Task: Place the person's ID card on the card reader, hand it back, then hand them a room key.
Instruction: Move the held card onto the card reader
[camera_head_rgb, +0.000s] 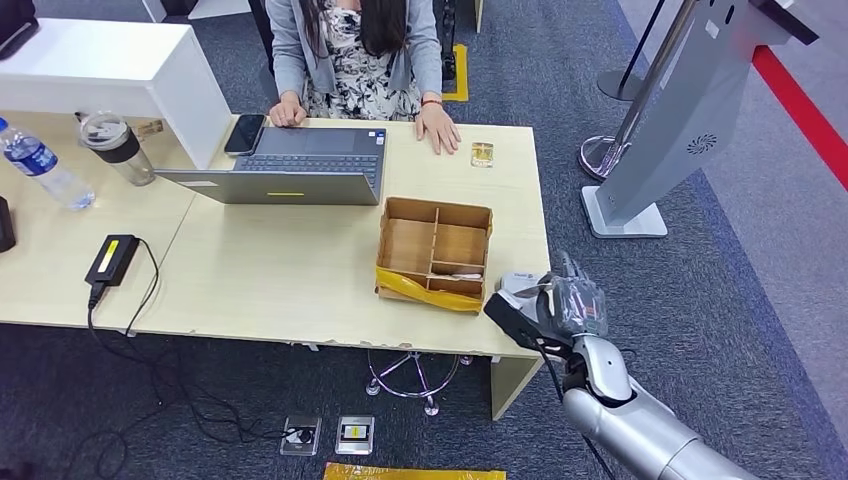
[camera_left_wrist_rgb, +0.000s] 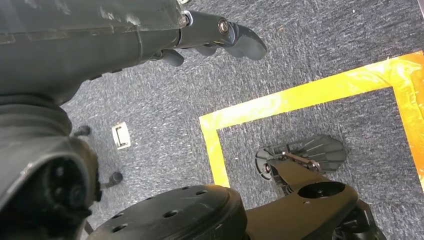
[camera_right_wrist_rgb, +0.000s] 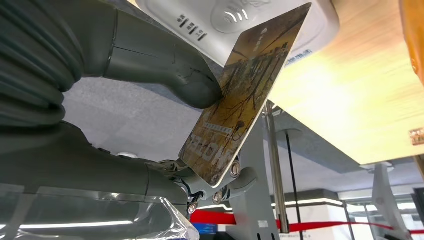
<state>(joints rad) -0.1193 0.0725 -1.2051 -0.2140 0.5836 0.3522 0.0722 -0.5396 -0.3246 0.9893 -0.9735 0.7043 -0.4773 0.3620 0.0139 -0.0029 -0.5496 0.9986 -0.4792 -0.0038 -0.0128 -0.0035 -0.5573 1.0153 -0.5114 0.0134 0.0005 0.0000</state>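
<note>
Right hand (camera_right_wrist_rgb: 165, 145) gripping card (camera_right_wrist_rgb: 240, 100) over reader (camera_right_wrist_rgb: 215, 20), beside wooden box (camera_head_rgb: 434, 252).

Brown printed card (camera_right_wrist_rgb: 245, 95) tilted, edge near white card reader (camera_right_wrist_rgb: 280, 25); reader on desk corner.

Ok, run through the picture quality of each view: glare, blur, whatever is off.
Head view: even light, sharp; the right hand wears glossy plastic that catches light. Left wrist view: the yellow tape is overexposed, and the left hand sits dark. Right wrist view: upside down; card sharp, the background soft, and the desk glares bright.
</note>
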